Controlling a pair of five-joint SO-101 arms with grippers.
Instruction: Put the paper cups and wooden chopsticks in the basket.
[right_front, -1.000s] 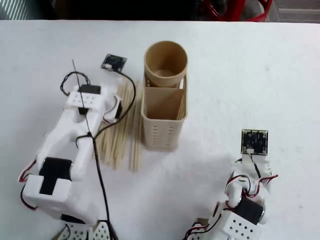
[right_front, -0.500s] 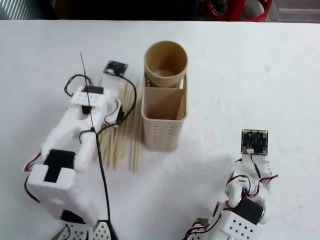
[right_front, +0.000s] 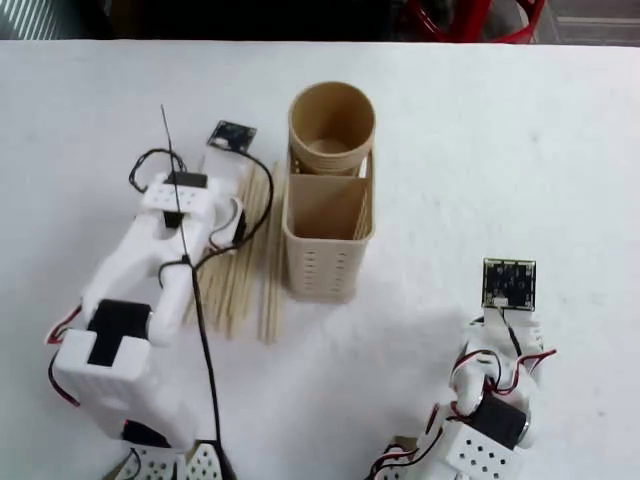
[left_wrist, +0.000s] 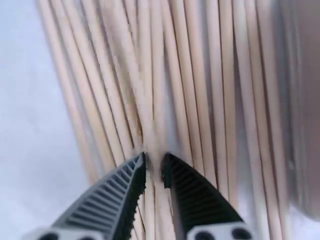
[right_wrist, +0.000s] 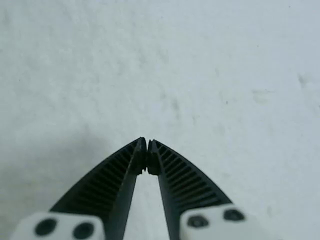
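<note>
The left pincer (left_wrist: 153, 162) pinches one of the chopsticks (left_wrist: 200, 75) fanned ahead, basket (left_wrist: 300, 100) wall just beside; right pincer (right_wrist: 146, 150) closed, tips touching, white surface (right_wrist: 225, 60) all around.

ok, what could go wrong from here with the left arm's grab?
The left gripper has its jaws nearly shut on what looks like one stick in a tightly packed pile of chopsticks; it may slip out or drag neighbours along.
The pile lies close beside the basket, so a lifted stick could swing into its wall or the cup.
The arm's black cable loops over the pile and could snag.
</note>
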